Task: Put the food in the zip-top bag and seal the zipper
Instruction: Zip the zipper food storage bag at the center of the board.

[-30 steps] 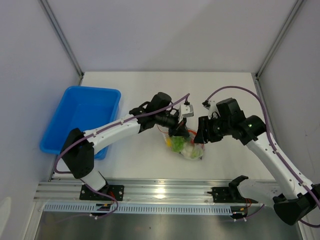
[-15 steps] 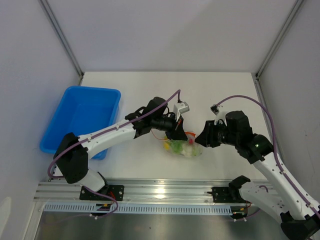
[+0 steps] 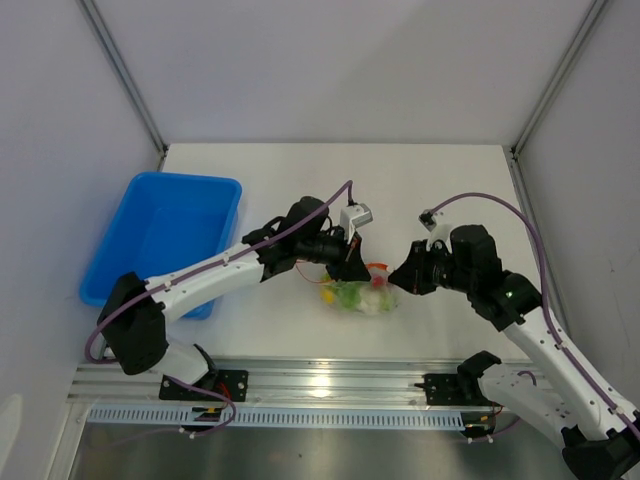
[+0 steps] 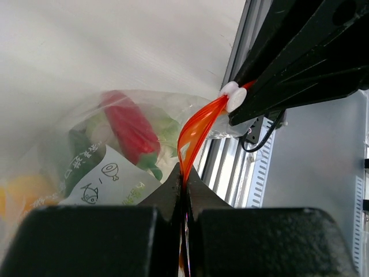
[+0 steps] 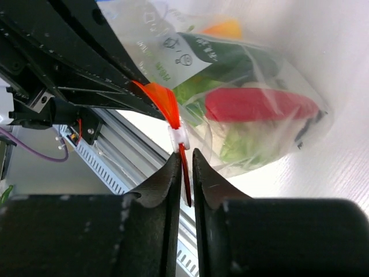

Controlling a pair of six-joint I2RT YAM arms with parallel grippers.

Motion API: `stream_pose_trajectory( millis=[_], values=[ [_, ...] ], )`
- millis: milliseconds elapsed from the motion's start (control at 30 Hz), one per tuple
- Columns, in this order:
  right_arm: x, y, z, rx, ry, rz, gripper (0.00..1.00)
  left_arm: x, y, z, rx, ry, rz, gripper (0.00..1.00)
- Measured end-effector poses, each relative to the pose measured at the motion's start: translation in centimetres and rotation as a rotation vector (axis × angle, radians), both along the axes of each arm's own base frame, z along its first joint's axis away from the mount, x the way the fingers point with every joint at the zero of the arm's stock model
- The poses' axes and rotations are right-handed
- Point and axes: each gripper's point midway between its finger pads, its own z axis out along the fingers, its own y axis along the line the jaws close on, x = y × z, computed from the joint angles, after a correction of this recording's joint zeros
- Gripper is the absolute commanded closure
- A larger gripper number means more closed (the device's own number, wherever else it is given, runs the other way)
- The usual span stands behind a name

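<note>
Between left tool [image 4: 184, 180] and right tool [image 5: 184, 160], zipper [image 4: 195, 126] pinched by both

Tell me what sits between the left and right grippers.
The zipper: its orange strip bows from the left gripper, shut on it, to the right gripper, with a white slider at the right's fingertips. Clearest in the left wrist view.

I work in a lab test cell: a matte white desk [image 3: 450, 190] boxed in by plain white panels [image 3: 330, 70] on aluminium posts [image 3: 123, 75], my two arms [image 3: 215, 272] bolted to a slotted metal rail [image 3: 330, 380] at its near edge.
</note>
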Motion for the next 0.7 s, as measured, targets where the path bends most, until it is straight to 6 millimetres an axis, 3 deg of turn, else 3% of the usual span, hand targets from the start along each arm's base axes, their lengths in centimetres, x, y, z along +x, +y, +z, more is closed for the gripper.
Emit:
stream_pose_trajectory(
  millis=[67,133,300,333,367,400,467,700],
  values=[
    [0.0,-0.1,0.1,-0.001,-0.004,-0.005,0.87,0.0,0.0,0.1,-0.002,-0.001,0.0,0.99],
    [0.1,-0.3,0.1,-0.005,-0.009,-0.014,1.0,-0.1,0.0,0.1,-0.002,0.0,0.0,1.0],
    [-0.4,-0.8,0.2,0.007,-0.034,-0.032,1.0,-0.3,0.0,0.3,-0.009,-0.001,-0.007,0.99],
    [-0.5,-0.9,0.3,0.011,-0.04,-0.034,1.0,-0.4,0.0,0.4,-0.012,-0.002,-0.009,0.94],
    [-0.5,-0.9,0.5,0.015,-0.046,-0.034,1.0,-0.5,0.1,0.6,-0.019,-0.008,-0.012,0.71],
    [-0.5,-0.9,0.6,0.016,-0.048,-0.034,1.0,-0.7,0.2,0.7,-0.027,-0.018,-0.016,0.59],
    [-0.6,-0.8,0.5,0.016,-0.045,-0.025,1.0,-1.3,0.8,1.1,-0.046,-0.028,-0.016,0.45],
    [-1.1,0.3,-0.2,0.011,-0.02,0.072,1.0,-3.1,1.4,5.7,-0.18,-0.168,-0.13,0.3]
  ],
)
